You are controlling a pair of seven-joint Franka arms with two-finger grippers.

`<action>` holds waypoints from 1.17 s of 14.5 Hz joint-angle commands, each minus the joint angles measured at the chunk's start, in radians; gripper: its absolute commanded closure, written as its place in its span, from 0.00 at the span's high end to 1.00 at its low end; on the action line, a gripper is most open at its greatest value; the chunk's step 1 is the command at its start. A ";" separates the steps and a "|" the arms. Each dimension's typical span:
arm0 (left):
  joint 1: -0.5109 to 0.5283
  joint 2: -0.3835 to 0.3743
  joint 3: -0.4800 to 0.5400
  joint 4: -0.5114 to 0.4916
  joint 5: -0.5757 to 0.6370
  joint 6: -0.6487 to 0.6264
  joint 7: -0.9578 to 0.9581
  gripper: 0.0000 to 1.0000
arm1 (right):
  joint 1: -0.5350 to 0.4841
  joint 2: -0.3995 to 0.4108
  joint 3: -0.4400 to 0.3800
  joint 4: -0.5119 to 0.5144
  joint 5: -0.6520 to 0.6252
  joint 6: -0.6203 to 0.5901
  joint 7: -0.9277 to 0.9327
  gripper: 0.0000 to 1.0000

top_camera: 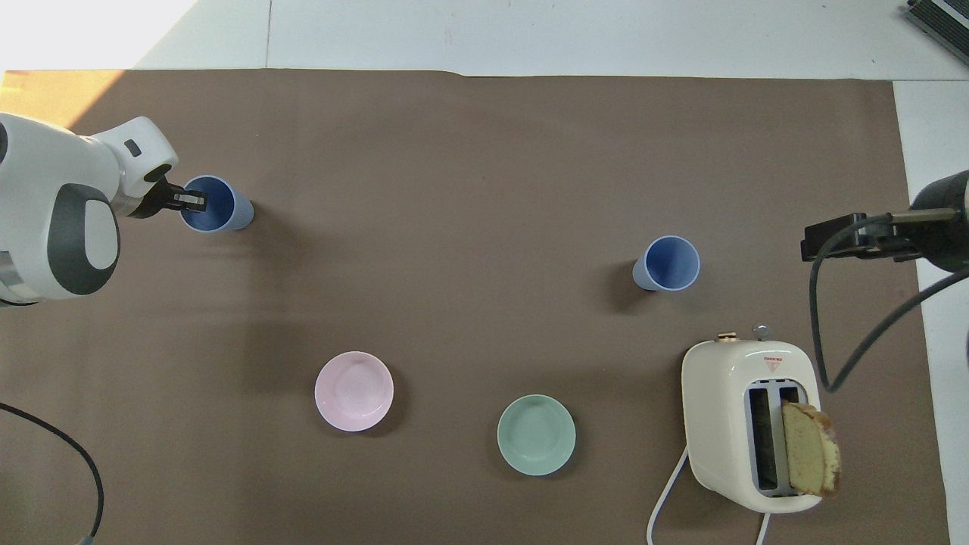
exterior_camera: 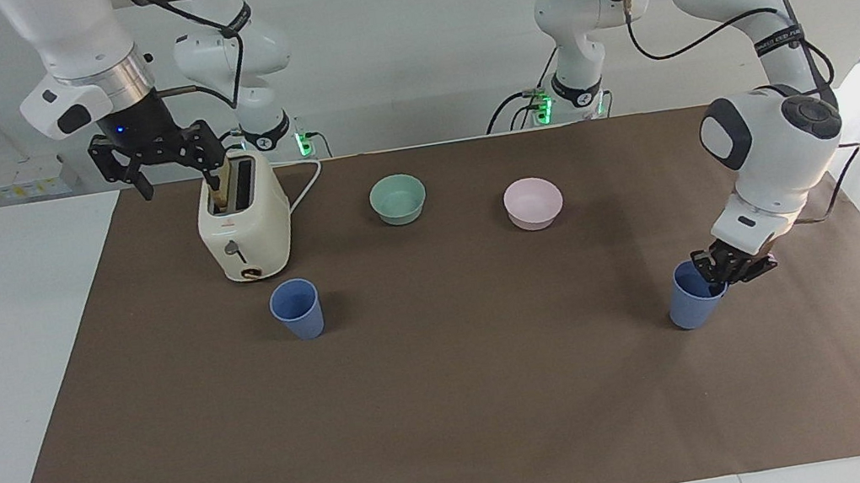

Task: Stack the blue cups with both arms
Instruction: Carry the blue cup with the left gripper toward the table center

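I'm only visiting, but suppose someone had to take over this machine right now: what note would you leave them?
Left pincer: shut on the rim of the blue cup at the left arm's end, one finger inside; that cup stands on the brown mat.
Right pincer: open, waiting in the air over the toaster, which holds a slice of bread.
Second blue cup: upright, just farther from the robots than the toaster.
Teal bowl and pink bowl: not part of the job.
Done: one cup gripped. Left: lift it, carry it over, stack it with the second cup.

One cup [exterior_camera: 297, 309] stands just beside the toaster [exterior_camera: 244, 227], farther from the robots; the other cup [exterior_camera: 694, 296] well apart.
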 commanded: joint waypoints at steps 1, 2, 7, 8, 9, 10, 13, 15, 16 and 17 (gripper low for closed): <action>-0.095 -0.053 0.017 -0.020 -0.009 -0.048 -0.067 0.00 | -0.006 -0.019 0.002 -0.023 -0.001 0.015 0.012 1.00; -0.139 -0.056 0.017 -0.023 -0.004 -0.052 -0.122 0.00 | -0.006 -0.020 0.002 -0.023 -0.001 0.015 0.012 1.00; -0.369 -0.081 0.013 -0.076 -0.004 -0.040 -0.429 0.00 | -0.006 -0.020 0.002 -0.023 -0.002 0.015 0.012 1.00; -0.412 -0.076 0.012 -0.090 -0.004 -0.030 -0.499 0.00 | -0.006 -0.020 0.002 -0.023 -0.001 0.015 0.012 1.00; -0.447 -0.079 0.012 -0.099 -0.004 -0.030 -0.553 0.00 | -0.008 -0.019 0.000 -0.023 -0.002 0.018 0.014 1.00; -0.480 -0.087 0.010 -0.122 -0.004 -0.028 -0.592 0.01 | -0.020 -0.019 0.002 -0.023 -0.002 0.016 0.012 1.00; -0.552 -0.078 0.009 -0.150 -0.012 0.053 -0.681 0.05 | -0.034 -0.019 0.000 -0.023 -0.002 0.016 0.014 1.00; -0.583 -0.082 0.009 -0.158 -0.012 0.056 -0.712 0.09 | -0.037 -0.019 0.000 -0.023 -0.002 0.016 0.014 1.00; -0.584 -0.082 0.009 -0.156 -0.014 0.055 -0.716 0.21 | -0.034 -0.019 0.002 -0.023 -0.002 0.016 0.011 1.00; -0.590 -0.082 0.009 -0.155 -0.014 0.052 -0.727 0.50 | -0.032 -0.019 0.002 -0.023 -0.002 0.016 0.011 1.00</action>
